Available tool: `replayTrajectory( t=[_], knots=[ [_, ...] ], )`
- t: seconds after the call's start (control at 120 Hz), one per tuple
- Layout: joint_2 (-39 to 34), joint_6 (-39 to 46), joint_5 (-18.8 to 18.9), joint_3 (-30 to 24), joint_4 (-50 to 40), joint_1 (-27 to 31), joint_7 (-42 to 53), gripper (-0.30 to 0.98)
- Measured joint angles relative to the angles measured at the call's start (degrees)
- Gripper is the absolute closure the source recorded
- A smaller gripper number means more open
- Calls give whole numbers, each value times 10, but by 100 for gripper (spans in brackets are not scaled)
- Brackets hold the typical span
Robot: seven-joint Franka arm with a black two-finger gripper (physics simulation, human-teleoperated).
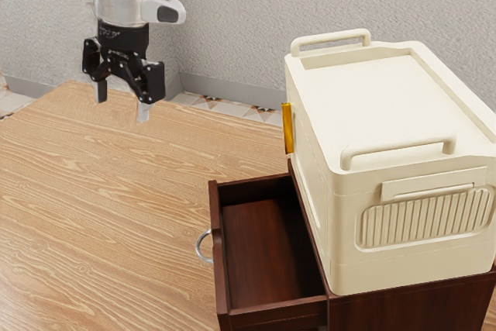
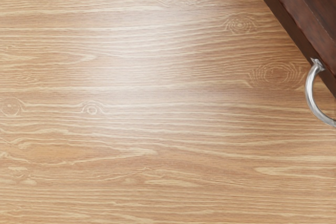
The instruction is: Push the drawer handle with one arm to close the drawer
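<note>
One black two-finger gripper hangs above the wooden table, well clear of its surface. Condition: fingers spread apart, nothing between them, no contact with anything.

Outward from it, the curved metal handle lies lower and nearer the exterior camera, offset toward the exterior view's right. The gripper is on the outer, front side of the handle, which is the side a closing push must come from. The handle is fixed to the front panel of the dark wooden drawer and bows away from it. Its long axis appears to run along the panel, so the push should cross that axis squarely.

The drawer stands open, projecting from the dark wooden cabinet beneath a cream storage box.

Assessment: approach stage, closing travel all outstanding. The hand needs to descend and come level with the handle, keeping to its outer side, then drive toward the cabinet. Coming down too far inward risks landing on the panel's top edge or inside the drawer; an off-centre push could glance off the curve.
</note>
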Motion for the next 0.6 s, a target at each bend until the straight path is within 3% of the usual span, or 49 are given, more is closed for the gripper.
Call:
replayTrajectory(
  t=[0.258,0.4,0.508,0.6],
  knots=[
    [-6,137,-5,-21,-7,0,-30,2],
    [-13,148,12,-3,-7,5,-34,41],
    [-137,234,32,5,-242,7,-30,59],
    [-193,317,45,12,-359,8,-23,67]
  ],
)
